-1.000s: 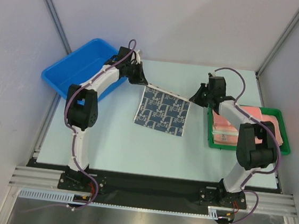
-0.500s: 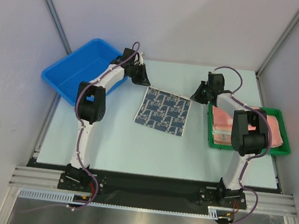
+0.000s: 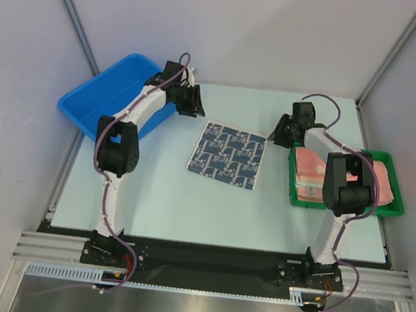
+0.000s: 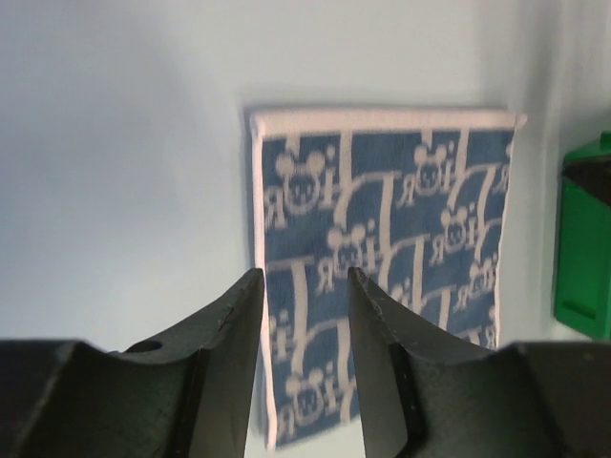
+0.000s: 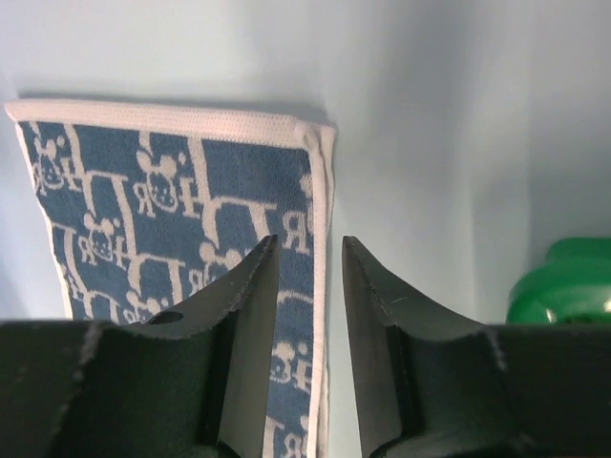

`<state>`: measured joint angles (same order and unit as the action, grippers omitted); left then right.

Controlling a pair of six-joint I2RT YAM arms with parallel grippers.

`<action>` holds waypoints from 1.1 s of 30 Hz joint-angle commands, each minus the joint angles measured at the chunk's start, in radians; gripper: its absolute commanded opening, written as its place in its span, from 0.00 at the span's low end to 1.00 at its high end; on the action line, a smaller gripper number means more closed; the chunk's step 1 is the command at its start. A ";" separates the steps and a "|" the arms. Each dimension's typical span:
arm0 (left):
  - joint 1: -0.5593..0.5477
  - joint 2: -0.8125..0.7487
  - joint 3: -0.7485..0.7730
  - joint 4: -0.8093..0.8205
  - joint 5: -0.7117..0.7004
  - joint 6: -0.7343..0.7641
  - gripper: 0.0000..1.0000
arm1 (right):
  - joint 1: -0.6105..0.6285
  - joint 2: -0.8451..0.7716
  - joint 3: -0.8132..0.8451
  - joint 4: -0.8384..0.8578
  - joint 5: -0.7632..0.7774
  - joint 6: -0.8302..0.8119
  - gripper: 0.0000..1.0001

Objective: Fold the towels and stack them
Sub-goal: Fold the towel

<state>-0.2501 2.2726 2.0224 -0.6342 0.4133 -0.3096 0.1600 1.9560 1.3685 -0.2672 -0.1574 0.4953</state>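
Blue-and-white patterned towel [image 3: 226,156] lies flat and unfolded at the centre of the pale surface [image 3: 166,196], with a pincer poised by each far corner. The left pincer [image 4: 304,277] hovers at the towel's far left corner, jaws spread and nothing between them. The right pincer [image 5: 307,243] hangs at the far right corner, its jaws likewise parted and gripping nothing. In both wrist views the white-hemmed cloth rests smooth on the surface below the dark fingertips. To the right, just beside the towel, salmon-pink towels [image 3: 311,170] sit piled in a green tray [image 3: 344,208], partly hidden by the right arm. A blue bin [image 3: 87,102] stands at the far left edge of the surface.
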 commanded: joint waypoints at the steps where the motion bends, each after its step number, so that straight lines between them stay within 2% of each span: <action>1: 0.003 -0.214 -0.129 -0.032 -0.054 0.047 0.45 | 0.012 -0.111 -0.012 -0.047 0.002 -0.034 0.36; 2: 0.003 -0.279 -0.245 -0.006 -0.059 0.044 0.45 | 0.016 -0.130 -0.020 -0.062 -0.002 -0.041 0.34; 4: -0.003 -0.356 -0.370 0.027 -0.062 0.029 0.44 | 0.039 -0.157 -0.054 -0.107 -0.014 -0.064 0.34; 5: -0.005 -0.389 -0.490 0.062 -0.067 0.021 0.44 | 0.050 -0.175 -0.071 -0.118 -0.016 -0.069 0.34; 7: -0.017 -0.491 -0.612 0.106 -0.064 0.003 0.44 | 0.079 -0.235 -0.129 -0.148 -0.019 -0.080 0.34; 8: -0.020 -0.522 -0.720 0.155 -0.062 -0.006 0.45 | 0.091 -0.255 -0.150 -0.159 -0.019 -0.081 0.34; 11: -0.021 -0.590 -0.880 0.253 -0.019 -0.037 0.45 | 0.133 -0.337 -0.261 -0.158 -0.027 -0.067 0.35; 15: -0.020 -0.585 -0.972 0.341 0.053 -0.091 0.44 | 0.203 -0.420 -0.402 -0.090 -0.047 -0.031 0.37; 21: -0.026 -0.536 -0.979 0.350 0.019 -0.091 0.44 | 0.305 -0.459 -0.543 -0.009 -0.031 -0.006 0.39; 28: -0.025 -0.513 -0.984 0.378 0.028 -0.095 0.44 | 0.352 -0.502 -0.602 0.016 0.051 -0.014 0.37; 33: -0.037 -0.530 -1.016 0.376 0.022 -0.092 0.44 | 0.380 -0.545 -0.588 -0.015 0.131 -0.046 0.42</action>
<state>-0.2726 1.7542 1.0252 -0.2913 0.4240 -0.3927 0.5251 1.4559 0.7650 -0.3050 -0.0925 0.4690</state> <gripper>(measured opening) 0.440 0.409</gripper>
